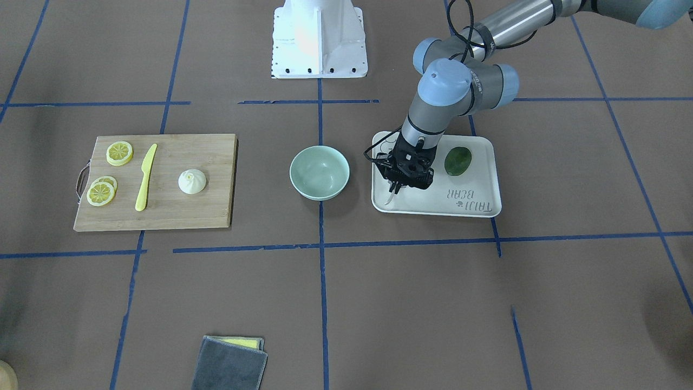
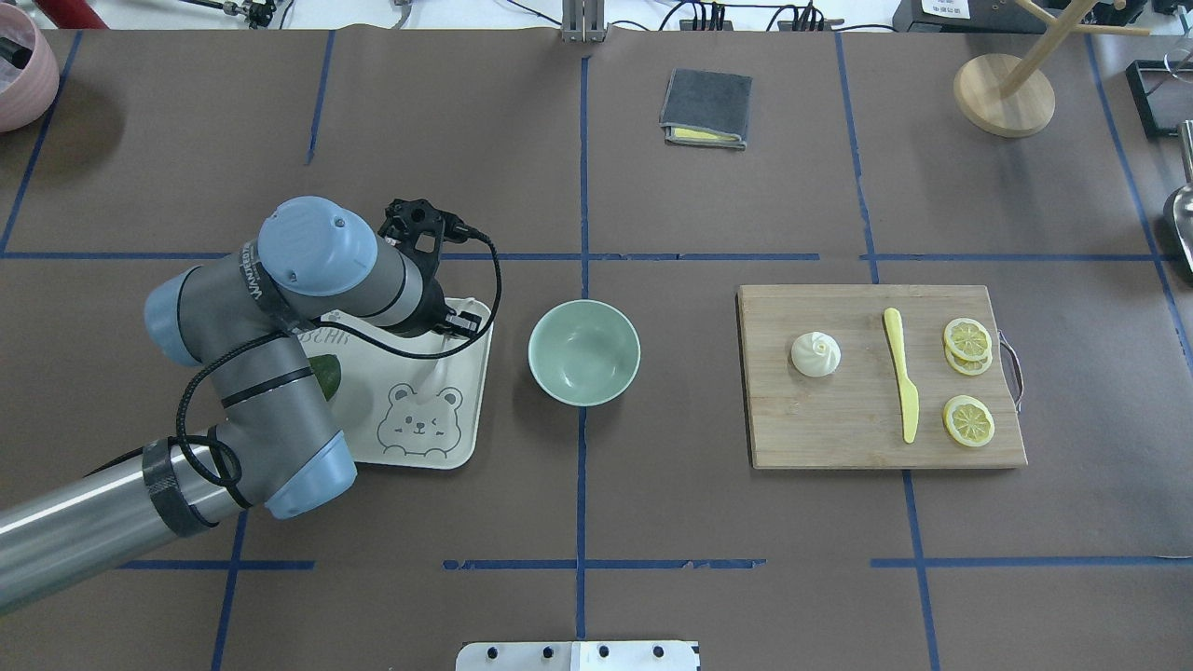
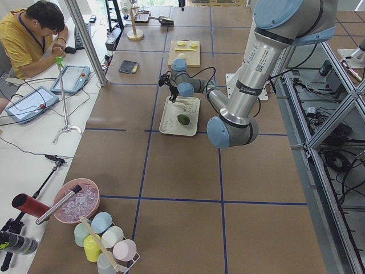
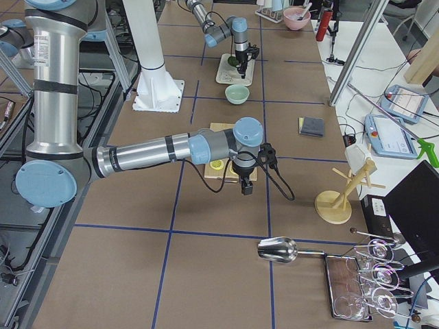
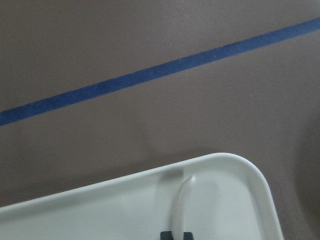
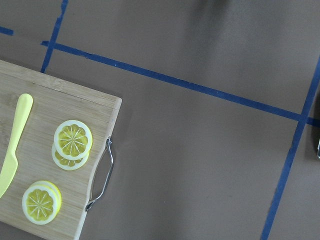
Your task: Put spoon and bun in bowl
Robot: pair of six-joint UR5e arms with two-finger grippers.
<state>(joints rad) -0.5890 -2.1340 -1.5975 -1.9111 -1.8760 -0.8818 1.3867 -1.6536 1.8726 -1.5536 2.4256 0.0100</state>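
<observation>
The cream-white spoon (image 1: 390,198) is in my left gripper (image 1: 394,189), which is shut on its handle over the near left corner of the white tray (image 1: 471,208). In the left wrist view the spoon (image 5: 182,202) points at the tray's rounded corner (image 5: 250,170). The pale mint bowl (image 1: 319,172) stands empty just beside the tray; it also shows in the overhead view (image 2: 584,351). The white pleated bun (image 1: 192,181) sits on the wooden cutting board (image 1: 178,216). My right gripper (image 4: 245,190) hangs past the board's handle end; I cannot tell whether it is open.
A dark green avocado (image 1: 458,161) lies on the tray. A yellow plastic knife (image 1: 145,179) and lemon slices (image 1: 119,153) share the board. A folded grey cloth (image 1: 230,365) lies at the far side. A wooden stand (image 2: 1004,93) is at the far right corner.
</observation>
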